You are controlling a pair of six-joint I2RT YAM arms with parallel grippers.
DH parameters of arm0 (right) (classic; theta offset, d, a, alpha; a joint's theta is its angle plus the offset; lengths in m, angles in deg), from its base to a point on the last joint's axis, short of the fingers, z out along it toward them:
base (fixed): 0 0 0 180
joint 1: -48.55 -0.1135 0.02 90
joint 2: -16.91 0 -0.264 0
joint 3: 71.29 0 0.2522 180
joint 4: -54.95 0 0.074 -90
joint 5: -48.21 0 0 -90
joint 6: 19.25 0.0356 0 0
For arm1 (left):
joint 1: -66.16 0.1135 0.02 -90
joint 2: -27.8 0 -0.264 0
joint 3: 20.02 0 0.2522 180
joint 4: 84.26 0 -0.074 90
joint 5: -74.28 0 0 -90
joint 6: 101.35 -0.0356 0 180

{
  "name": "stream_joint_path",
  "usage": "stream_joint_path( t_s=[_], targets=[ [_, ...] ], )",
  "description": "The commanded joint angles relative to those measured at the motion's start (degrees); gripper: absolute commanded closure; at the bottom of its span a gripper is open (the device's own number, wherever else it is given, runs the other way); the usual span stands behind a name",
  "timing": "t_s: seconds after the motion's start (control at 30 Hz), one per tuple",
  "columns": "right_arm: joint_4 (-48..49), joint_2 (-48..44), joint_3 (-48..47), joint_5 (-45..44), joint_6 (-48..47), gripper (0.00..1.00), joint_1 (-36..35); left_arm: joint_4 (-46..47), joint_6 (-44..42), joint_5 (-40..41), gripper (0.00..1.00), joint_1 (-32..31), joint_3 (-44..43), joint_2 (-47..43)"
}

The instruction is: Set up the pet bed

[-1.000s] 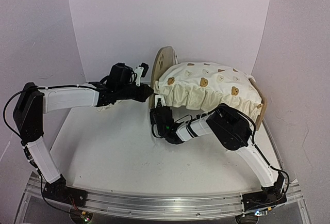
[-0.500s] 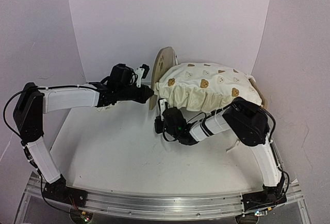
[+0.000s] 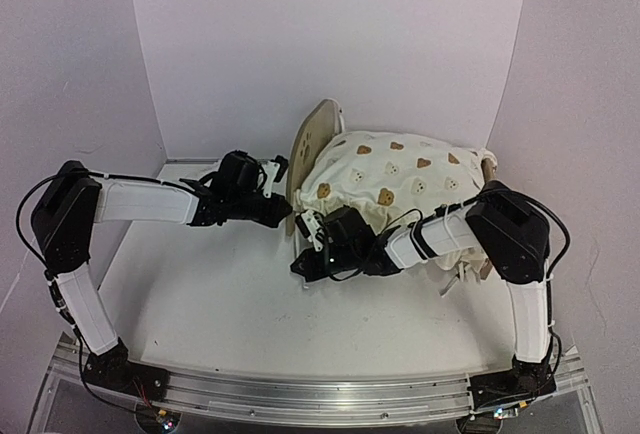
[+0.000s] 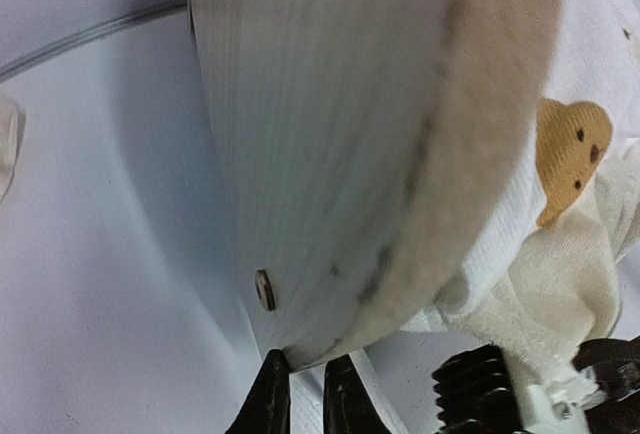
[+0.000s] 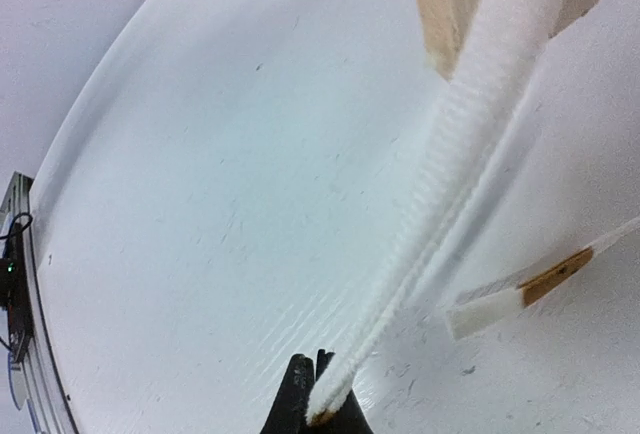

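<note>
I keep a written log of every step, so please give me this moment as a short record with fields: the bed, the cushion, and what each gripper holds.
pet bed: plywood frame standing at the back right of the table
cushion: bear-print cushion lying on top of the frame
left gripper: shut on the lower edge of the headboard
right gripper: shut on the end of a white tie
white tie: runs from the fingertips up past a wooden corner of the bed
</note>
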Motion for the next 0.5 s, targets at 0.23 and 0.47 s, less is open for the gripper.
stream_joint_path(
  t_s=[0.23,0.47],
  targets=[
    [0.84,-2.58,-4.37,9.83,-0.07,1.0,0.41,12.5,0.01,0.87,1.0,1.66,-1.37,3.55],
    [-1.29,-2.26,-9.06,12.74,1.57,1.0,1.8,4.57,3.97,1.14,0.87,3.46,0.31,-1.22]
  ],
)
